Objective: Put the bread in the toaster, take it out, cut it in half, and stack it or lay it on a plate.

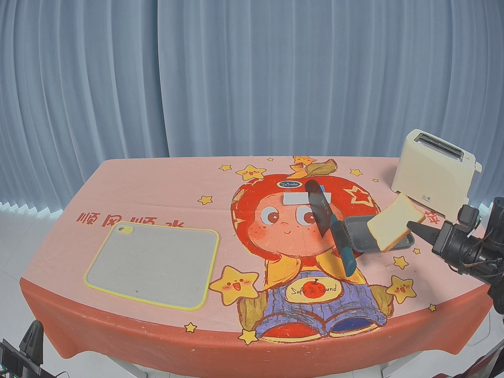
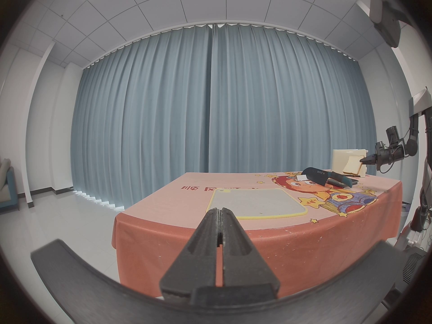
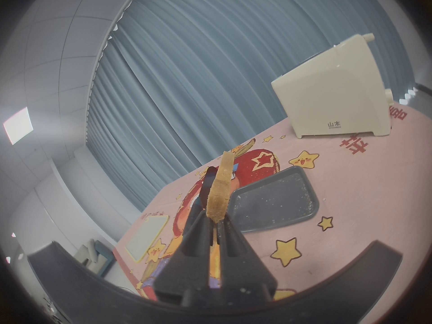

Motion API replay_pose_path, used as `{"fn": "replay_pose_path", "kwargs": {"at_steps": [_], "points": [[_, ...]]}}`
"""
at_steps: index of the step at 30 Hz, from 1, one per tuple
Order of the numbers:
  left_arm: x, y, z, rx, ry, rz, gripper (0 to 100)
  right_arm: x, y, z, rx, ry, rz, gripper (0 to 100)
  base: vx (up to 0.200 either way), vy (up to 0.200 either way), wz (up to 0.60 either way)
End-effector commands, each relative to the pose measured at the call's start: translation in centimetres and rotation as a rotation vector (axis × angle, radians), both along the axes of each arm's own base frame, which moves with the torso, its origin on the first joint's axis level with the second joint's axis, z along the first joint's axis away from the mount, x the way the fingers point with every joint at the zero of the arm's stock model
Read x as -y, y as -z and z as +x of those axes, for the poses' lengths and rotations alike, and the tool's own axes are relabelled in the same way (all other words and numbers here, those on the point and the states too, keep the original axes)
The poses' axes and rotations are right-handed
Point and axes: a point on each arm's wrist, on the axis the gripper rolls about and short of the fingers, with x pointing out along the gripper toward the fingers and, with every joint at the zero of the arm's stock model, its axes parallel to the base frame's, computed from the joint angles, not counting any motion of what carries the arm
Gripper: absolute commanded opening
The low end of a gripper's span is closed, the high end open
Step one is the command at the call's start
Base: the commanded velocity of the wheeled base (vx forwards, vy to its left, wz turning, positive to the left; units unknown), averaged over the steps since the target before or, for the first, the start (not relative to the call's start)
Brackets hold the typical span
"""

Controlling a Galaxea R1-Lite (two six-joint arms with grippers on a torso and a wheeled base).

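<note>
Right tool is pinching the pale square bread slice by one edge (slim hold), risking a slip short of the cream plastic toaster.

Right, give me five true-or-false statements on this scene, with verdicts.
1. The tan bread slice sits in the cream toaster. False: the right gripper holds it over the dark grey tray.
2. The teal-handled knife lies on the yellow-rimmed grey cutting board. False: it lies by the tray.
3. That board carries nothing. True.
4. The left gripper is shut. True.
5. The toaster stands upright. True.
</note>
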Motion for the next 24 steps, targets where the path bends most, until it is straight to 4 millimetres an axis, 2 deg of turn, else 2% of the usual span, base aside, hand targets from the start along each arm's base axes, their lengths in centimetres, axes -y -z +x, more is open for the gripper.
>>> {"fn": "replay_pose_path", "kwargs": {"at_steps": [1,14,24], "points": [[0.0,0.5,0.1,-0.011,-0.001,0.0,0,0.0,0.1,-0.1,0.014,0.01,-0.037,0,0.0,0.0,0.0],[0.0,0.5,0.1,-0.011,-0.001,0.0,0,0.3,-0.6,-0.6,0.102,0.0,-0.131,0,0.0,0.0,0.0],[0.0,0.5,0.1,-0.011,-0.001,0.0,0,0.5,-1.2,-1.0,0.217,-0.027,-0.29,0,0.0,0.0,0.0]]}}
